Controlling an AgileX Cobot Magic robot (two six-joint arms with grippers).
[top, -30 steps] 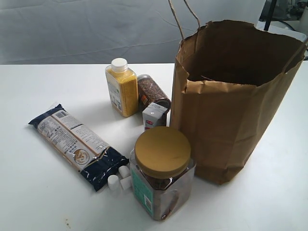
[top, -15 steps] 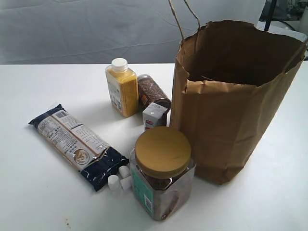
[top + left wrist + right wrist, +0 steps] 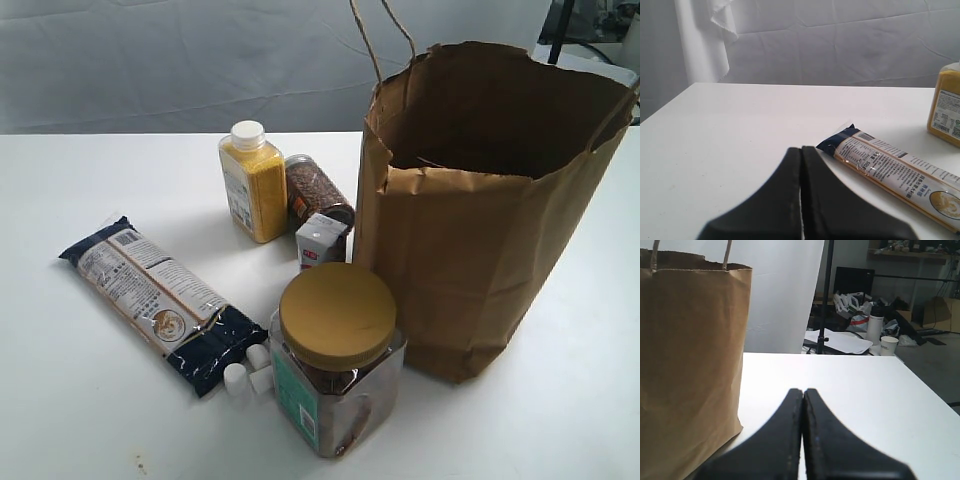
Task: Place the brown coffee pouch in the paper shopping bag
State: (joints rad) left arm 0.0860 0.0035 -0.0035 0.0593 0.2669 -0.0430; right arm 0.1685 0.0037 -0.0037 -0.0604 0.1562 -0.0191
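Observation:
The coffee pouch (image 3: 322, 241) is a small upright pack with a folded top and an orange-red label. It looks pale here and stands on the table right beside the bag's left wall. The tall crinkled paper shopping bag (image 3: 470, 250) stands open at the right with its twine handles up; what is inside is dark. In the right wrist view the bag (image 3: 685, 365) stands beside my shut right gripper (image 3: 803, 391). My left gripper (image 3: 801, 149) is shut, low over the table near the dark-blue packet. Neither gripper shows in the exterior view.
A long dark-blue flat packet (image 3: 160, 300) (image 3: 900, 170) lies at the left. A yellow-filled bottle (image 3: 254, 185) (image 3: 946, 105) stands behind the pouch, with a jar of brown seeds (image 3: 318, 192) lying beside it. The clear jar with the mustard lid (image 3: 337, 350) and small white bottles (image 3: 248, 372) sit in front.

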